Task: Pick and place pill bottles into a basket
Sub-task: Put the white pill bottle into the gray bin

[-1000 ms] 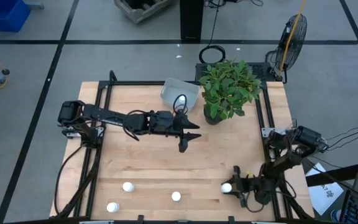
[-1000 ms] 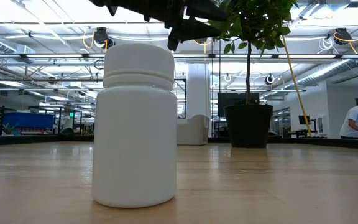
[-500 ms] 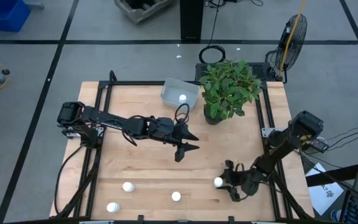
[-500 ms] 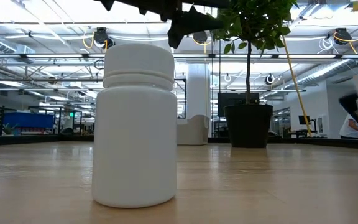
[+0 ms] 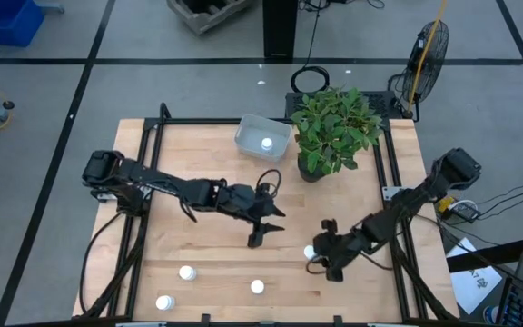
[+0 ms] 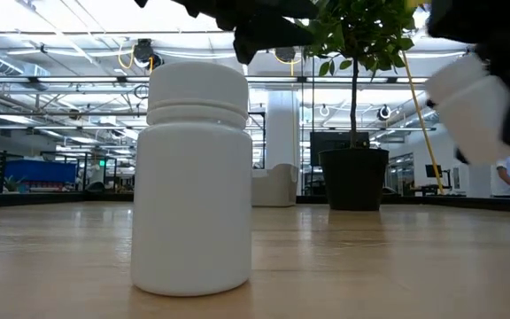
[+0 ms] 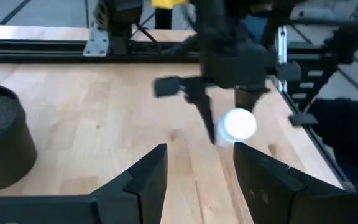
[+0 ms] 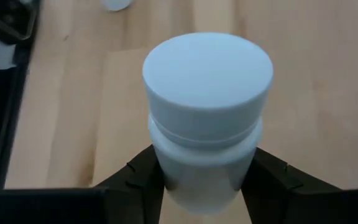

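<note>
The right gripper [image 5: 320, 259] is clamped on a pill bottle [image 5: 310, 253], its two dark fingers [image 8: 138, 177] pressed against the bottle's sides just below the round cap, as the right wrist view shows close up. It holds the bottle above the wooden table [image 5: 207, 245], right of the table's middle and nearer the front edge than the back; in the low view the held bottle [image 6: 467, 111] hangs tilted in the air at the right, clear of the tabletop. The right arm reaches in from the right side of the table. The left gripper [image 5: 260, 229] sits just left of it, near the middle of the table, with its fingers [image 7: 145, 180] spread apart and nothing between them; the left wrist view looks past them straight at the right gripper and its bottle [image 7: 238, 123]. Three more bottles stand on the near part of the table: one [image 5: 186, 272] at the left, one [image 5: 163, 302] closer to the front left corner, and one [image 5: 258, 287] near the front middle, which fills the low view upright at the left [image 6: 195, 177]. The basket [image 5: 260, 136] lies at the far edge of the table, just left of the potted plant [image 5: 334, 129], and one bottle [image 5: 266, 143] sits inside it. A fan [image 5: 428, 50] stands on the floor beyond the far right corner.
</note>
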